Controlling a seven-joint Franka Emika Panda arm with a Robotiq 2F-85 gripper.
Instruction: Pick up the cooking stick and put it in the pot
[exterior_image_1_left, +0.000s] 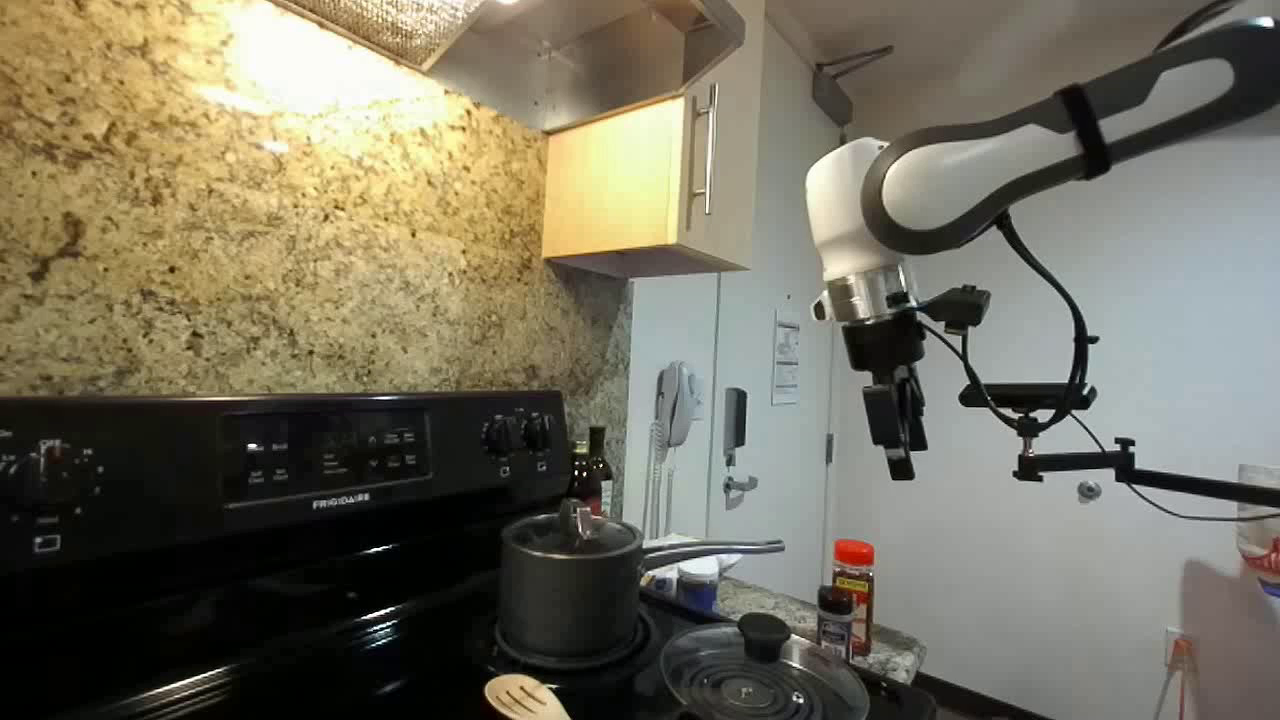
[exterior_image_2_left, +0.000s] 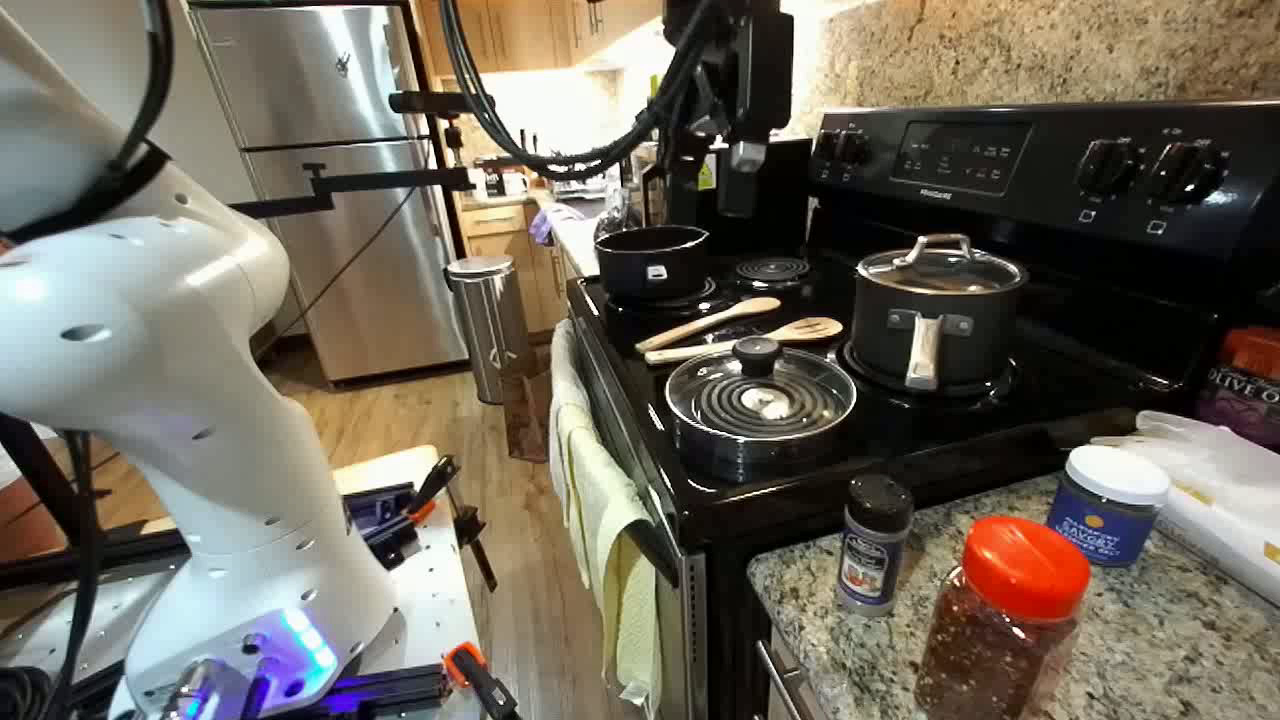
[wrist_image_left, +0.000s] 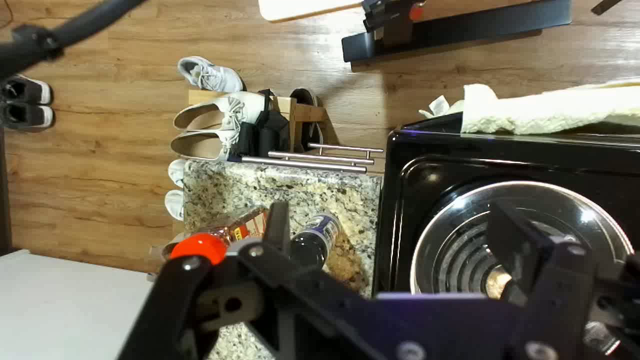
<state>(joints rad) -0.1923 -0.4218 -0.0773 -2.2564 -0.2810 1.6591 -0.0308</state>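
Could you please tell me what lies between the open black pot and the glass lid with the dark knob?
In an exterior view, a plain wooden spoon and a slotted wooden spoon lie there, the slotted one nearer the glass lid.

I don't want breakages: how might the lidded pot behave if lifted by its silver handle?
The lidded pot looks metal, so probably rigid and heavy. Its handle projects to one side, so lifting there may tip it. The lid looks like glass, so probably fragile.

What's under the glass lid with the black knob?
Through the glass lid, a coiled burner shows in both exterior views. Whatever lies directly behind the black knob there is covered.
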